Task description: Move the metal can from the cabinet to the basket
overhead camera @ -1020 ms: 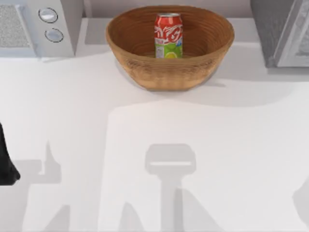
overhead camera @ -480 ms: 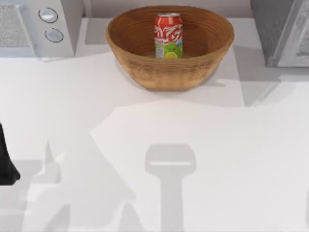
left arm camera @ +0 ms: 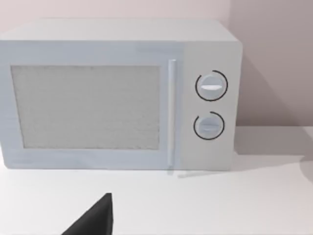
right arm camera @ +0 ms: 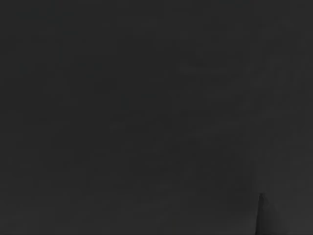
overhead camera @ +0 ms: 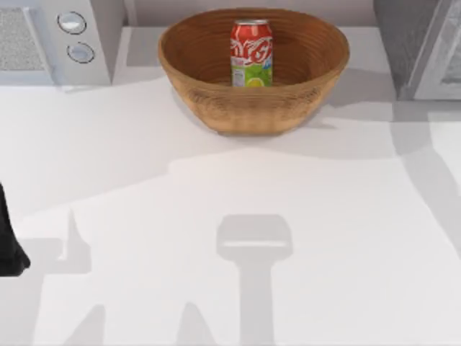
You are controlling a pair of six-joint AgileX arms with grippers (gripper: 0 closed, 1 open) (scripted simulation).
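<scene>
can stands upright inside the basket, a wide oval bowl of brown woven wicker with ribbed rings, at the table's far edge between the white microwave with two round dials on the left and the dark speckled cabinet on the right. left arm sits parked at the table's left edge; right wrist view is dark.
</scene>
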